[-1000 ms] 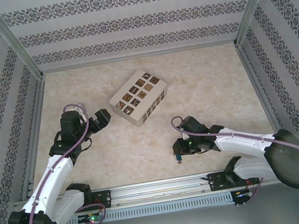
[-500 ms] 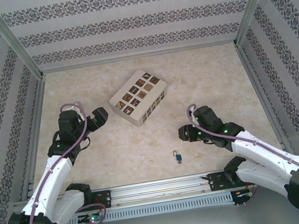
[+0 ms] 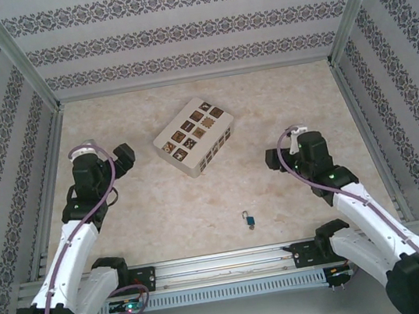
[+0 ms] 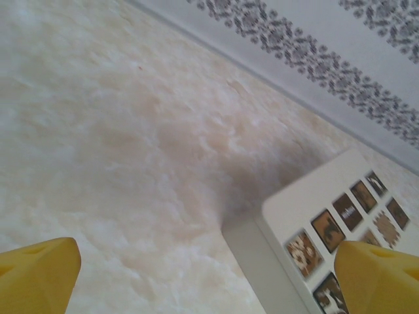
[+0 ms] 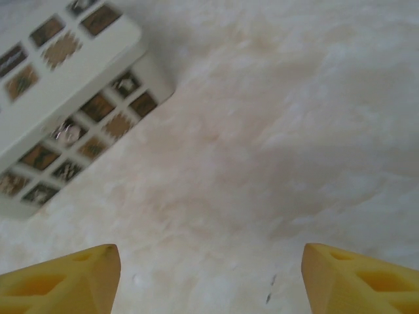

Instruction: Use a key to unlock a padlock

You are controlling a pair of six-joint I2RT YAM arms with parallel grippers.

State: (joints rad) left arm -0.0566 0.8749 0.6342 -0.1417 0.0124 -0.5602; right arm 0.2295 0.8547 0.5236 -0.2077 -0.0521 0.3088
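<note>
The tiny blue padlock (image 3: 248,219) with its thin silvery shackle lies alone on the table near the front edge, between the two arms. The key is too small to make out; it may be at the padlock. My right gripper (image 3: 272,158) hovers up and to the right of the padlock, well apart from it, open and empty; in the right wrist view its yellow fingertips (image 5: 65,282) stand wide over bare table. My left gripper (image 3: 123,157) is open at the left, its fingertips (image 4: 38,275) wide apart with nothing between them.
A white box with dark patterned squares (image 3: 193,136) lies at an angle in the middle of the table; its corner appears in the left wrist view (image 4: 294,209) and its side in the right wrist view (image 5: 72,91). Patterned walls (image 3: 190,26) close in three sides.
My right gripper has let go of the padlock, opened wide and pulled back up and to the right. The padlock stays on the table. My left arm has drawn back to the left.
</note>
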